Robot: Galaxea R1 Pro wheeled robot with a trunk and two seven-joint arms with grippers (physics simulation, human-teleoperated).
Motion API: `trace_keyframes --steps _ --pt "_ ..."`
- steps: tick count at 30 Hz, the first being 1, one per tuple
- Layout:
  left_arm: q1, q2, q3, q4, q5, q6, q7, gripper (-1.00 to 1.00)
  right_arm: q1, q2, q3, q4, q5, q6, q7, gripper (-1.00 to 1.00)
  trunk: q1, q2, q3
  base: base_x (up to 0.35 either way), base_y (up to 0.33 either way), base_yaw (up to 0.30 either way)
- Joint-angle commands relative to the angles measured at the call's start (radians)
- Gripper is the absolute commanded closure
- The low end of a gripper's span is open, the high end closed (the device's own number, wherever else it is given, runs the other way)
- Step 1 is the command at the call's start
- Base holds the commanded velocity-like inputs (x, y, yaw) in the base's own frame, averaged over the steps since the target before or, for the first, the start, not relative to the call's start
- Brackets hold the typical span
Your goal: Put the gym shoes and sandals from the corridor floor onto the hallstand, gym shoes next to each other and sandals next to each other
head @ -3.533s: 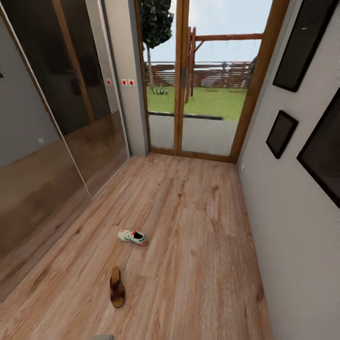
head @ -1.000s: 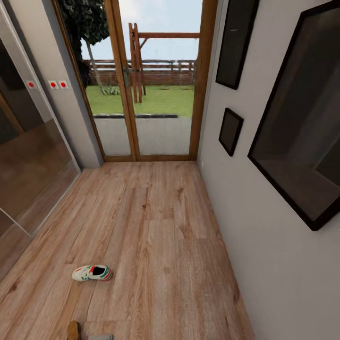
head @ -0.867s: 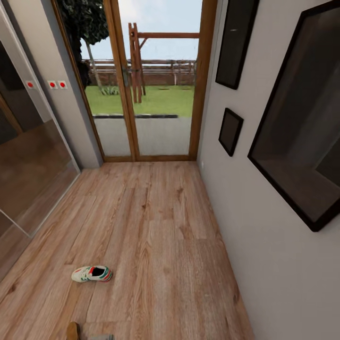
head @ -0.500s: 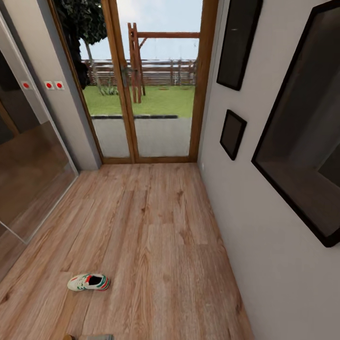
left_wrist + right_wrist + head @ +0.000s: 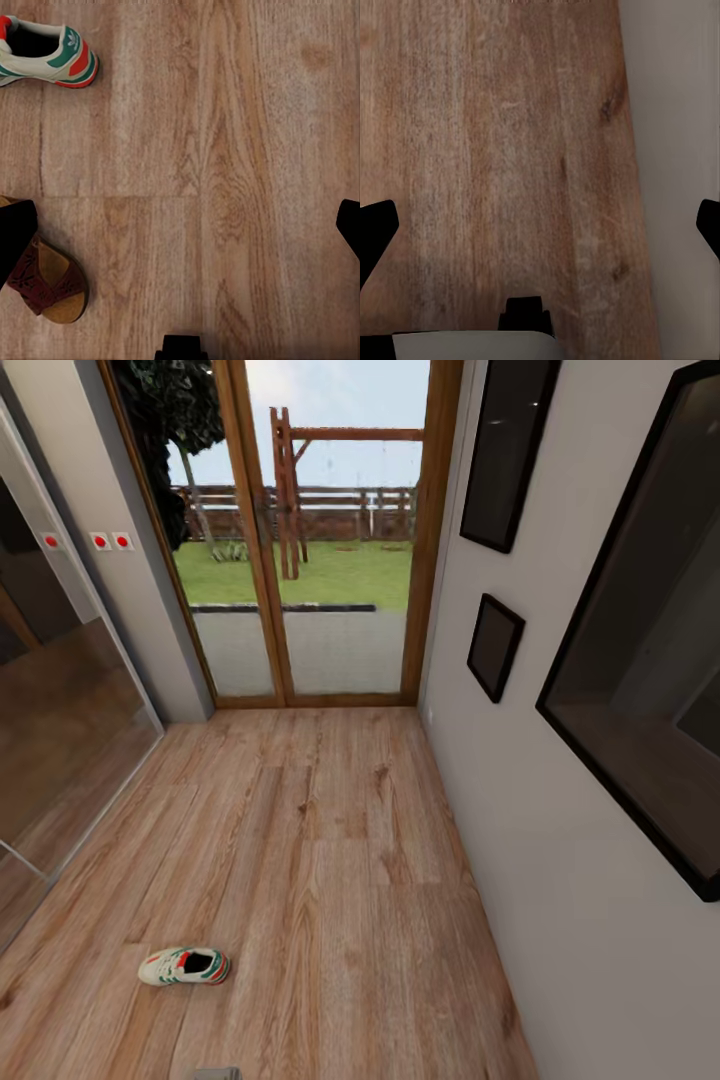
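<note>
home corridor: plank floor [image 5: 330, 880], glazed garden door [image 5: 320, 560]

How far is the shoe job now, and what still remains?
Nothing looks placed yet. One gym shoe lies on the corridor floor, and a sandal lies there too. The left gripper and right gripper are open, holding nothing. Picking up and arranging on the rack all remains.

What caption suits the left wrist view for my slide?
Open left pincer above wood floor, gym shoe and sandal nearby.
</note>
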Motion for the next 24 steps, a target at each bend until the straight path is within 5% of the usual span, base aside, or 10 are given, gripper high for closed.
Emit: trace_keyframes --steps 1,11,24 --pt "-0.001 0.0 0.001 0.0 0.001 -0.003 0.0 -1.0 0.0 0.0 0.0 0.001 -0.003 -0.003 0.0 -1.0 0.0 0.0 -0.001 0.152 -0.069 0.0" --pt "-0.001 0.0 0.001 0.0 0.001 -0.003 0.0 -1.0 0.0 0.0 0.001 0.001 -0.003 -0.003 0.0 -1.0 0.0 0.0 -0.001 0.188 -0.113 0.0" --pt "0.0 0.0 0.001 0.0 0.001 -0.003 0.0 -1.0 0.0 0.0 0.001 0.001 -0.003 -0.003 0.001 -1.0 0.0 0.0 -0.001 0.038 -0.022 0.0"
